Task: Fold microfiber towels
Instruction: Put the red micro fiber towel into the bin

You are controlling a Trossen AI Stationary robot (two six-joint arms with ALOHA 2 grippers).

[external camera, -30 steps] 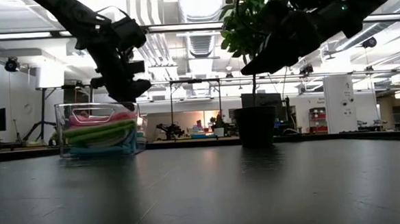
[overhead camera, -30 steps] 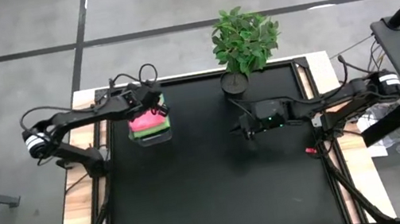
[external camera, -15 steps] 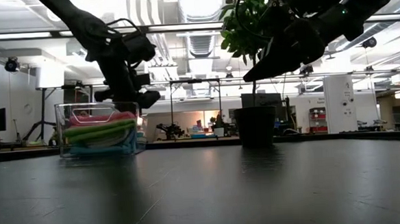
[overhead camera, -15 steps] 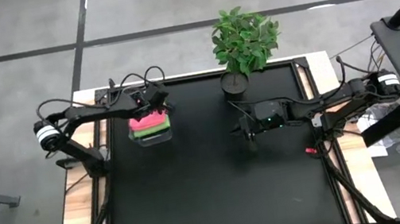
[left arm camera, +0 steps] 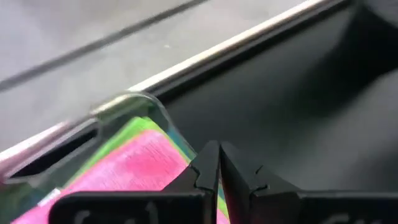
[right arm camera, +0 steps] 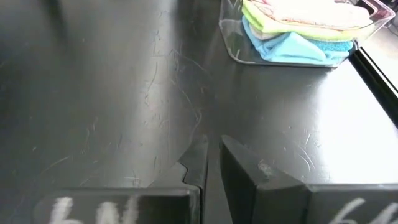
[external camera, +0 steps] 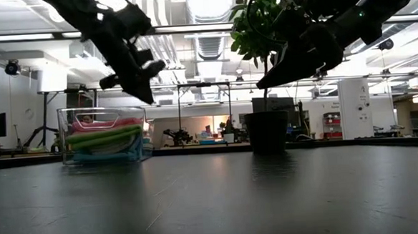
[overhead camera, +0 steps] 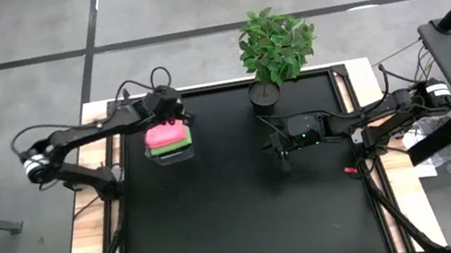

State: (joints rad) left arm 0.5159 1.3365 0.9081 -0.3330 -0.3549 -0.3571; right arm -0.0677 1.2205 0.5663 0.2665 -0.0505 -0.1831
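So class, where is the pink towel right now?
In the high view the pink towel lies on top of the stack in the clear bin, at the table's far left, just under the shut left gripper.

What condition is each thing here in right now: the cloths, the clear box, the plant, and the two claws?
Microfiber towels: folded, stacked in the bin, pink on top.
Clear plastic bin: upright on the table, open-topped, filled.
Potted plant: upright at the table's far edge.
Left gripper: shut, empty, above the bin's edge.
Right gripper: shut, empty, above bare table.
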